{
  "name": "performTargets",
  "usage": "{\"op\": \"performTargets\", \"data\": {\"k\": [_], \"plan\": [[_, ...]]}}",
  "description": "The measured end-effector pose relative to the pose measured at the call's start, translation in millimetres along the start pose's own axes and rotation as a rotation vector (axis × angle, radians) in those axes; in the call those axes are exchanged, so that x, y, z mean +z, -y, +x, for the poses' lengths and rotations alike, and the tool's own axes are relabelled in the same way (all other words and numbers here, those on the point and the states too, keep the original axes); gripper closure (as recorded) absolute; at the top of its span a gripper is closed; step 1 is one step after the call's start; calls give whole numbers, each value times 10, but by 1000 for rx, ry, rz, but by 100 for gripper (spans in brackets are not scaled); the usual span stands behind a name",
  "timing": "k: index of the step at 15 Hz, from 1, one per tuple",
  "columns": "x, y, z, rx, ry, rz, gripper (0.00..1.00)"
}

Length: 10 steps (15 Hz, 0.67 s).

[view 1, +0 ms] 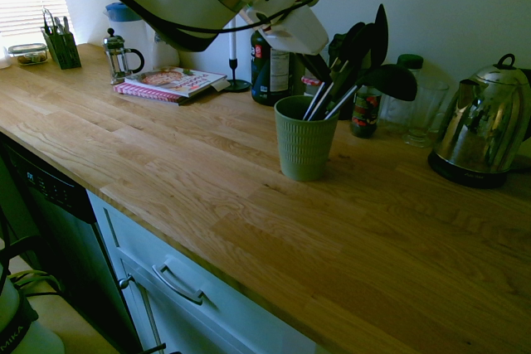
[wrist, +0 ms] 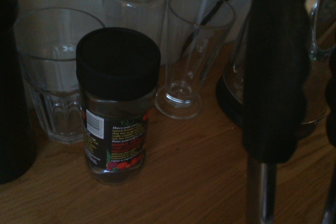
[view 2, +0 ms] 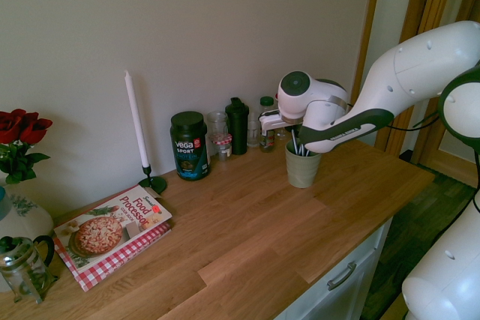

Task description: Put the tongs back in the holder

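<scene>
Tongs sit gripped in your shut gripper, their lower ends already inside the green ribbed holder among other utensils; ease lower before releasing so they don't tip the cup.

Holder standing on the worktop, several utensils (handles down) leaning inside. Behind it, jar and glasses; kettle off right; cookbook and candlestick left.
</scene>
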<state>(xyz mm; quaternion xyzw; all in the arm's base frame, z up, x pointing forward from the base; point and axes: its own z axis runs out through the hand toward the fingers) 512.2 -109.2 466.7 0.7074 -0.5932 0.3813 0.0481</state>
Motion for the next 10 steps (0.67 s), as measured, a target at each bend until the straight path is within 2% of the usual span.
{"op": "performTargets", "data": {"k": [2,4,6,8,10], "plan": [[-276,67,96,-1,18,30,0],[-755,173,151,-46,53,58,0],[-1162,246,-87,-140,163,32,0],[-1252,240,-536,-215,277,15,0],[-1104,91,-954,-293,387,-28,0]]}}
